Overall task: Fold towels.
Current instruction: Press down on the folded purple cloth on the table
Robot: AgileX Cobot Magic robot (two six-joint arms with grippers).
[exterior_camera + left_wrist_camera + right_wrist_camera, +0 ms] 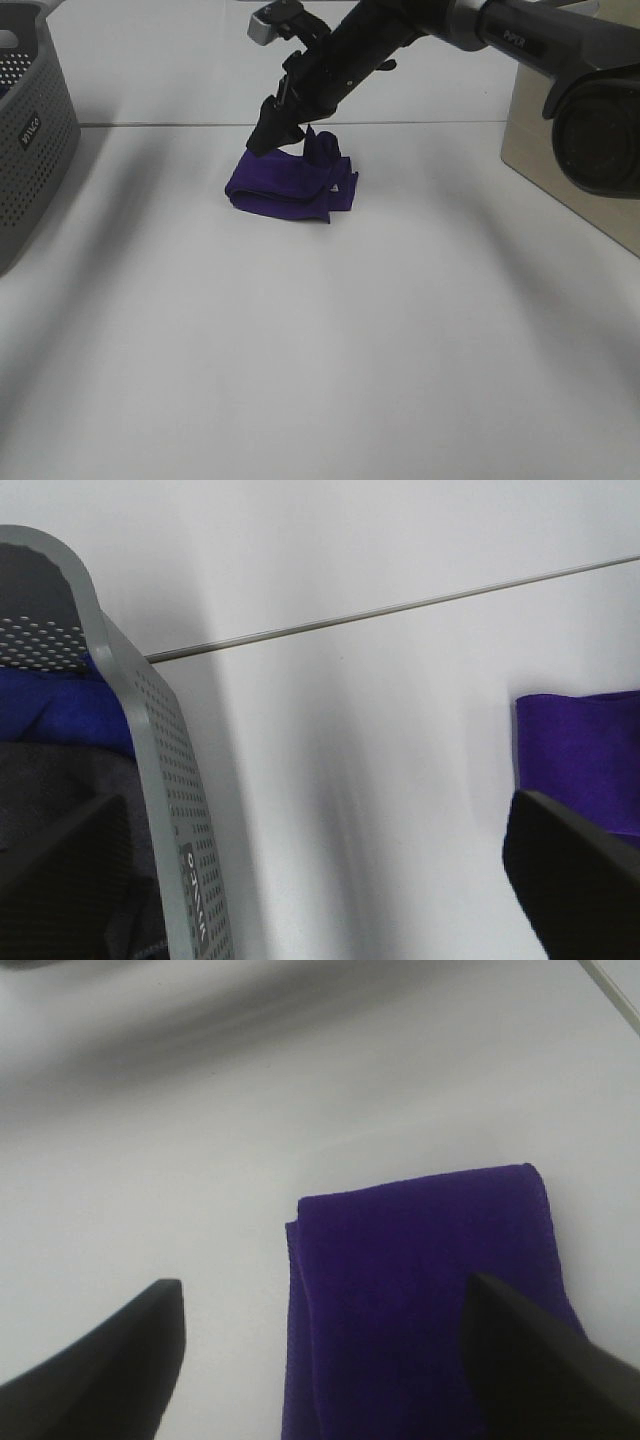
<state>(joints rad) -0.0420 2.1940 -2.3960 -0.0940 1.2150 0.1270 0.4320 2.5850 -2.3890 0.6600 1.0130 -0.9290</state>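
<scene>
The deep purple towel lies folded into a small bundle on the white table, with its white tag at the right edge and a rumpled part sticking up at the back. My right gripper reaches across from the right and hangs just above the towel's back left corner. In the right wrist view it is open, fingers wide apart over the towel's folded end, holding nothing. My left gripper is open and empty beside the basket, with the towel's edge off to one side. It is out of the high view.
A grey perforated basket stands at the left edge; the left wrist view shows its wall and blue and dark cloth inside. A beige box and a dark arm housing stand at the right. A seam crosses the table's back.
</scene>
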